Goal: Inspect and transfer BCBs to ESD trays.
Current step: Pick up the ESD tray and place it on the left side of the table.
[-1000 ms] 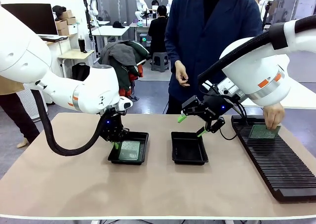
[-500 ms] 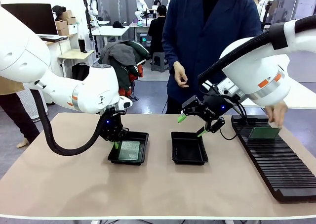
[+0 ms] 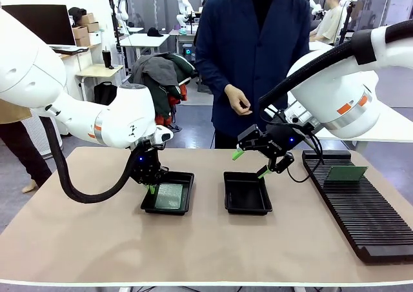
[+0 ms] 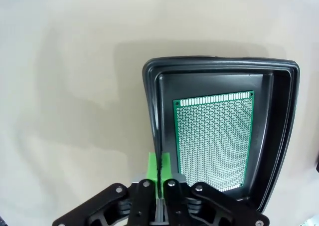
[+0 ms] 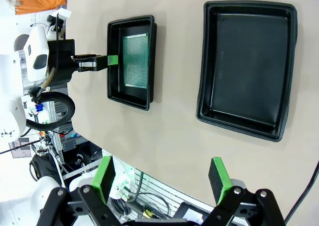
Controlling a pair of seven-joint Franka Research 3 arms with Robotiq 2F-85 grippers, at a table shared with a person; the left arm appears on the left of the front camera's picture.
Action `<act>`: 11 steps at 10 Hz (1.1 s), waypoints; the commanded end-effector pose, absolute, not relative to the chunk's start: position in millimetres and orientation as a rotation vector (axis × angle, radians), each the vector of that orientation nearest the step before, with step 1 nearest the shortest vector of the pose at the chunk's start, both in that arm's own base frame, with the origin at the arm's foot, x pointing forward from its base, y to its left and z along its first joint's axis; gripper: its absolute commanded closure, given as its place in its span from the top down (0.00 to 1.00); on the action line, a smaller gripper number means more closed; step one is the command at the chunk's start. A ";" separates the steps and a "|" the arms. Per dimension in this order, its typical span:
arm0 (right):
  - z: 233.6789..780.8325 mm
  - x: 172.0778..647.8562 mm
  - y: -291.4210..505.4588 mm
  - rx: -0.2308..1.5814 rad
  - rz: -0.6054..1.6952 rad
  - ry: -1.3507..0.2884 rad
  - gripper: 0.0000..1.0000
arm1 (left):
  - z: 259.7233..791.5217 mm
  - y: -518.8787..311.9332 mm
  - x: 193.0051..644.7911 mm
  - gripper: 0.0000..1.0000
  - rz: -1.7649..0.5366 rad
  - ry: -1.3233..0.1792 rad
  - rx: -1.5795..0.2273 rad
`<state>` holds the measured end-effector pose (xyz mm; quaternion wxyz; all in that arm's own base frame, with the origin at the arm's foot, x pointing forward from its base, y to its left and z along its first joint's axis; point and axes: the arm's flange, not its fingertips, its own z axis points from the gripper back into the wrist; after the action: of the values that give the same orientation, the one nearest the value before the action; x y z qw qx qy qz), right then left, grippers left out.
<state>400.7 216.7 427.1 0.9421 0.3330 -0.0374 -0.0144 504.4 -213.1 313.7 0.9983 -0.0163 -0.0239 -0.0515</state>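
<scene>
Person's hand [image 3: 239,100] has let go of the second BCB [image 3: 345,173] and pulled back to their body. That board now sits alone, tilted, at the far end of the slotted rack [image 3: 361,218]. Neither arm has budged.

Front view: the left fingers [image 3: 151,188] are closed, down at the near-left rim of the left tray [image 3: 184,179], and the first BCB [image 3: 169,196] lies flat inside it. The right fingers [image 3: 238,154] are spread wide with nothing in them, hovering over the far end of the middle tray [image 3: 246,209], which is empty.

Left wrist view: left fingers [image 4: 159,166] have their green pads pressed together right at the left tray [image 4: 219,65] rim. Can't tell if they actually pinch it. First BCB [image 4: 213,138] lies flat on the tray floor.

Right wrist view: right fingers [image 5: 106,173] are wide apart above the tabletop [image 5: 169,61], with the middle tray [image 5: 246,66] ahead. Farther off, the left tray [image 5: 113,66] holds the first BCB [image 5: 135,60].
</scene>
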 end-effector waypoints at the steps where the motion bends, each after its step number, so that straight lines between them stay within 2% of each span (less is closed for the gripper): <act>1: 427.8 403.3 218.7 0.661 -0.044 -0.066 1.00 | 318.9 -208.6 504.2 0.03 -0.095 -0.049 -0.054; 5: 427.8 403.3 218.7 0.661 -0.044 -0.066 1.00 | 331.4 -180.2 494.0 0.03 -0.098 -0.052 -0.163; 11: 427.8 403.3 218.7 0.661 -0.044 -0.066 1.00 | 317.5 -127.7 485.0 0.03 -0.088 -0.067 -0.387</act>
<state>400.7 216.7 427.1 0.9421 0.3329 -0.0374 -0.0144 495.1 -141.9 321.9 0.9857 -0.1623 -0.0199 -0.0406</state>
